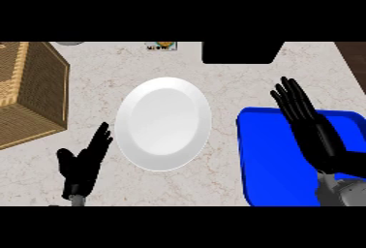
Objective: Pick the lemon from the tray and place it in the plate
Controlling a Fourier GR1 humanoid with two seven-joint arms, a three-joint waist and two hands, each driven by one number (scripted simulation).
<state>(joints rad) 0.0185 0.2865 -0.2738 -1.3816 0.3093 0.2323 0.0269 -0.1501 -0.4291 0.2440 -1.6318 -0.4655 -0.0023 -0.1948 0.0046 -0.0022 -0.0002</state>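
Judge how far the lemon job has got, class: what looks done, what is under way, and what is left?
Done: nothing that shows; the white plate holds no lemon. Under way: the right hand is over the blue tray with straight fingers, holding nothing; the lemon is not visible, perhaps hidden beneath that hand. The left hand rests open left of the plate. Left: grasp the lemon, carry it over and set it on the plate.

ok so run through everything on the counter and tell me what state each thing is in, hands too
plate: white, nothing on it
tray: blue, partly covered by the right hand; no lemon visible
wicker basket: at the left edge, contents not visible
left hand: open, beside the plate
right hand: open, over the tray, holding nothing
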